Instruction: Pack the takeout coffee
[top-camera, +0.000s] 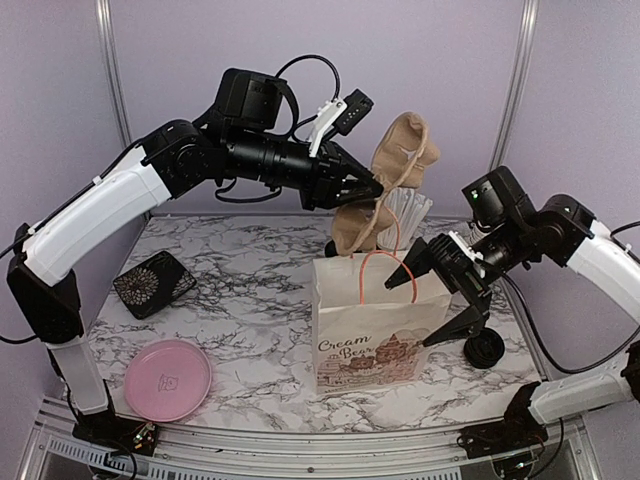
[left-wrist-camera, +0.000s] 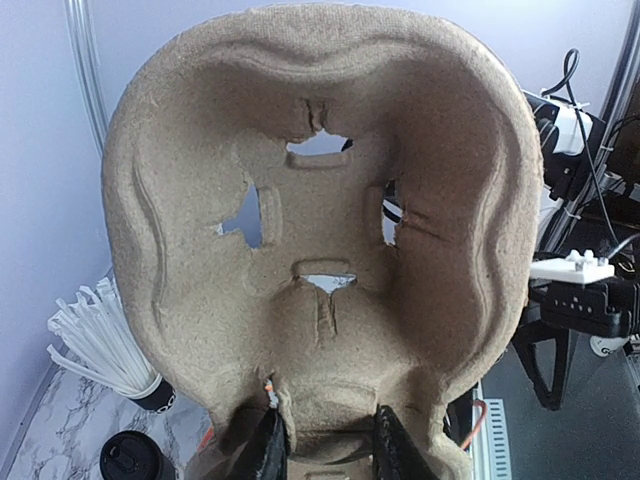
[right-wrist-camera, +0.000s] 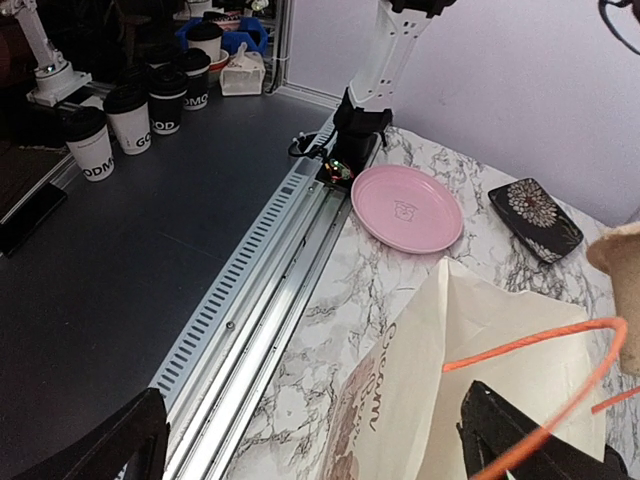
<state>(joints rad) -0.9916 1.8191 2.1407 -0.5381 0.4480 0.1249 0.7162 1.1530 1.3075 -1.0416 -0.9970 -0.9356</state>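
Observation:
The takeout coffee, a black cup with a black lid, stands on the marble table beside the black cup of white straws. In the top view it is mostly hidden behind the carrier. My left gripper is shut on the narrow middle of a brown pulp cup carrier and holds it upright in the air above and behind the bag. The carrier fills the left wrist view, with the gripper at the view's bottom edge. My right gripper is wide open at the right side of the white paper bag, one finger over its open top.
The bag has orange handles and stands upright. A pink plate and a black patterned case lie at the left. A small round black object sits right of the bag. Several lidded cups stand off the table.

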